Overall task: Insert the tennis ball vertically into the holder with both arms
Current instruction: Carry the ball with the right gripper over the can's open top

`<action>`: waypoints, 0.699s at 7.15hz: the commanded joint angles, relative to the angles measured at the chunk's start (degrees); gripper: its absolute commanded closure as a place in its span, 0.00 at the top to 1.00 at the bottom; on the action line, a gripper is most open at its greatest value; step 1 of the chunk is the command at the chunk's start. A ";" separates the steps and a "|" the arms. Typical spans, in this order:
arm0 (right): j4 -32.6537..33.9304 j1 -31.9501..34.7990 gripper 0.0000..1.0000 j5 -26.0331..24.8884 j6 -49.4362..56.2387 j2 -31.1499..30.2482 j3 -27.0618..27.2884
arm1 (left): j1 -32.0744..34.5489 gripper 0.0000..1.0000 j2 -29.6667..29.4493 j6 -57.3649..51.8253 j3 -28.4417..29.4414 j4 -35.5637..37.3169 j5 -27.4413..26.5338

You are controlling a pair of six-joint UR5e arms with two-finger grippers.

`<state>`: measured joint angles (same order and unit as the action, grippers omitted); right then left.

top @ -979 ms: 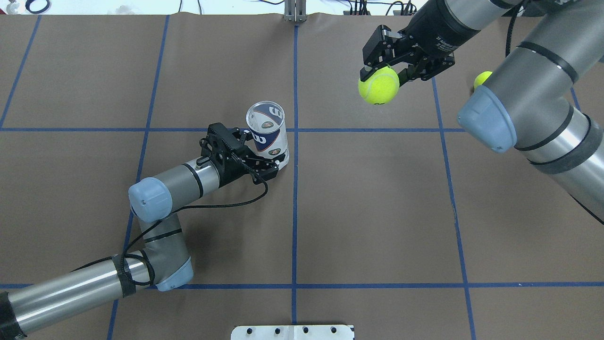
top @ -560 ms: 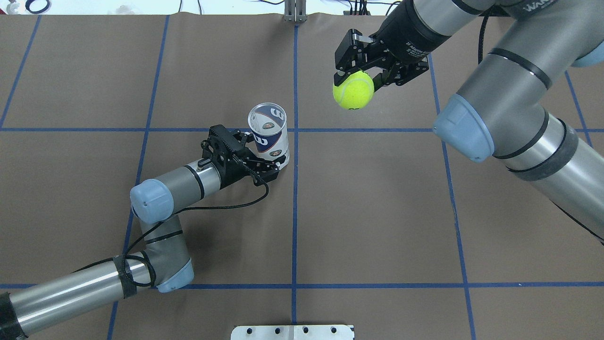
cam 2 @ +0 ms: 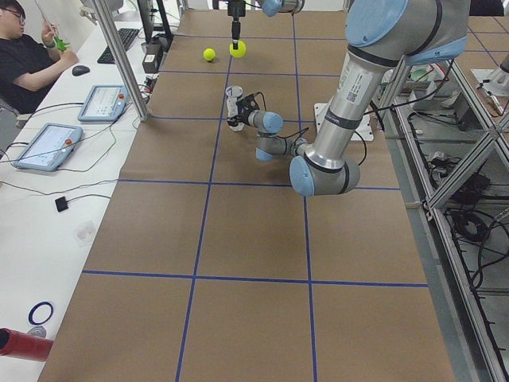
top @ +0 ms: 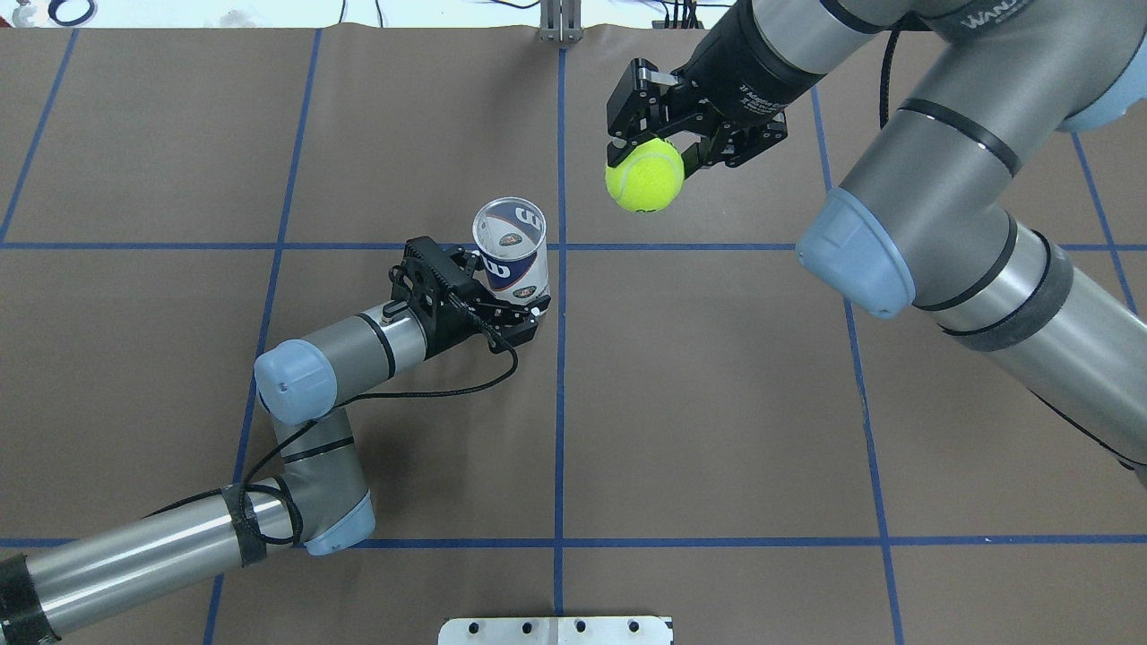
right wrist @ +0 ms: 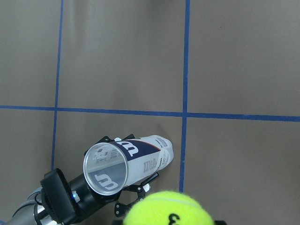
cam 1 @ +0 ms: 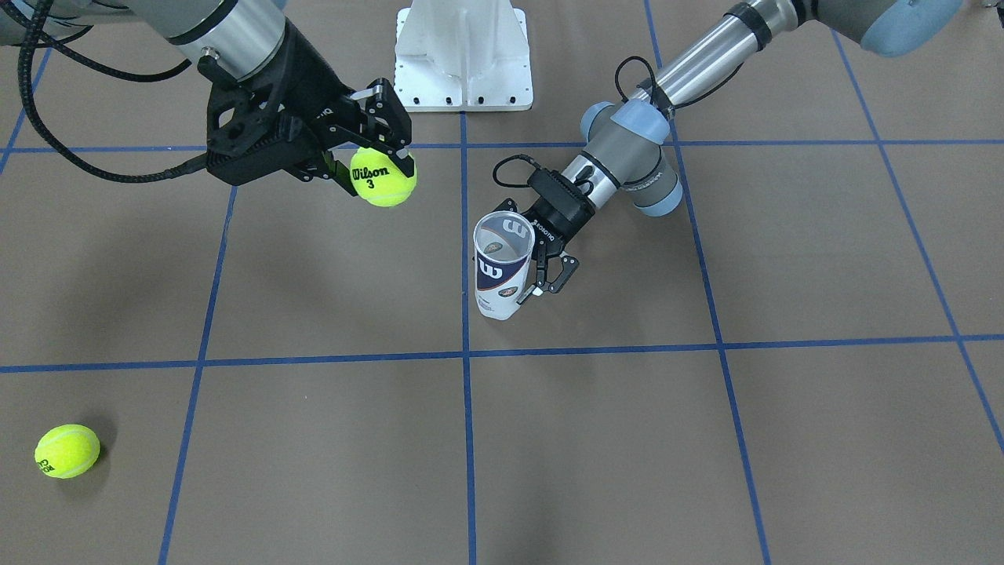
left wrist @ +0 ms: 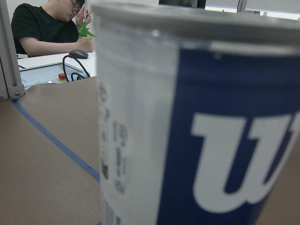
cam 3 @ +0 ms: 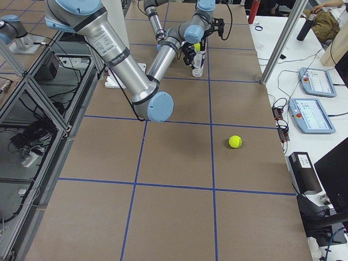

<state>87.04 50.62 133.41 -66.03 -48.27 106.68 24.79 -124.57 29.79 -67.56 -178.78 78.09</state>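
The holder [top: 509, 249] stands upright between the left tool's open fingers to receive the ball [top: 643, 176] the right tool [top: 651, 150] grips.

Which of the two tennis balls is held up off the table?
The Wilson 3 ball, clamped in the right gripper; the other ball lies loose on the table.

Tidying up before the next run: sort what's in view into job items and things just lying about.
Job: can, upright between left hand's open fingers; tennis ball in right hand.
Lying about: second tennis ball; white base plate; tablets.
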 commanded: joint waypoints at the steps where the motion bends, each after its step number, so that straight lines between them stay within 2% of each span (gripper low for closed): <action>1: -0.03 -1.57 0.00 -1.65 -2.34 1.59 -0.25 | 0.00 0.99 -0.33 -0.09 0.49 0.01 -0.31; 3: -0.03 -4.56 0.00 -5.34 -3.31 2.91 -0.68 | 0.08 0.98 -0.33 -0.09 0.85 0.01 -0.39; 5: -0.12 -5.27 0.00 -5.71 -4.46 5.19 -2.52 | 0.08 0.94 -0.33 -0.09 0.94 -0.07 -0.48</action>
<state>86.96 45.86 128.09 -69.92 -44.51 105.46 24.86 -124.89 29.71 -66.68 -178.79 77.65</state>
